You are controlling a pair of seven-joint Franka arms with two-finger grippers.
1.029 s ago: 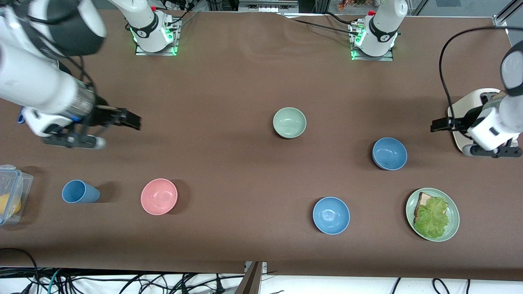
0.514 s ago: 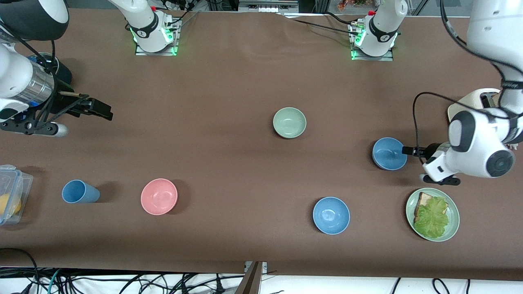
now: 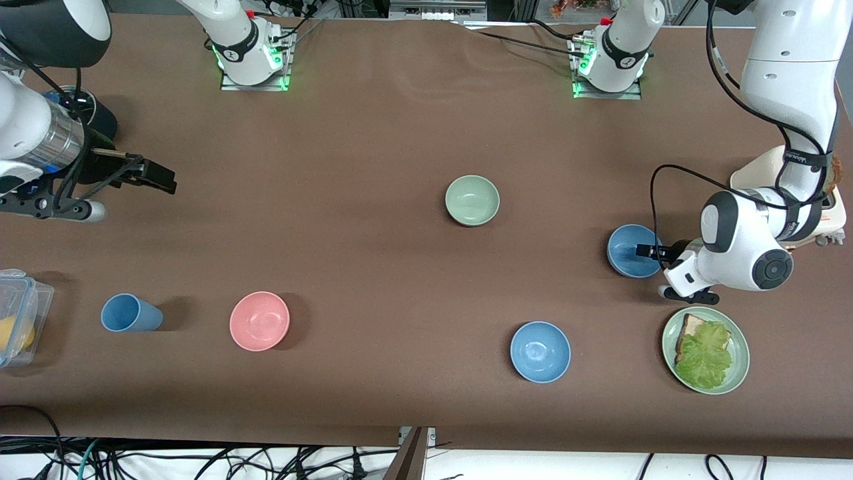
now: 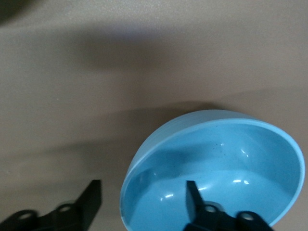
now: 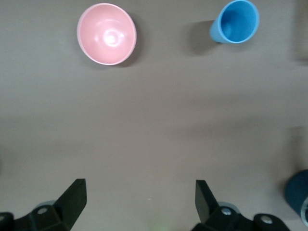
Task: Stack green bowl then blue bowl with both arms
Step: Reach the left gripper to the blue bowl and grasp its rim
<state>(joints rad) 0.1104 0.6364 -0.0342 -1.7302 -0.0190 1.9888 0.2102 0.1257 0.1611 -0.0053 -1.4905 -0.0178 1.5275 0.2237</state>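
A pink bowl (image 3: 259, 321) and a blue cup (image 3: 130, 313) stand on the brown table (image 3: 373, 267), both nearer the front camera than the spot under the right gripper (image 3: 160, 177) and well apart from it. A clear container (image 3: 20, 317) holding something yellow sits at the table's edge beside the cup. Near the left gripper (image 3: 645, 251), closer to the front camera, lies a green plate (image 3: 741, 353) carrying bread (image 3: 692, 327) under lettuce (image 3: 705, 357). A sky-blue bowl (image 3: 540, 351) rests beside that plate, toward the right arm's end. A cream-white appliance (image 3: 753, 175) is partly hidden at the left arm's end.
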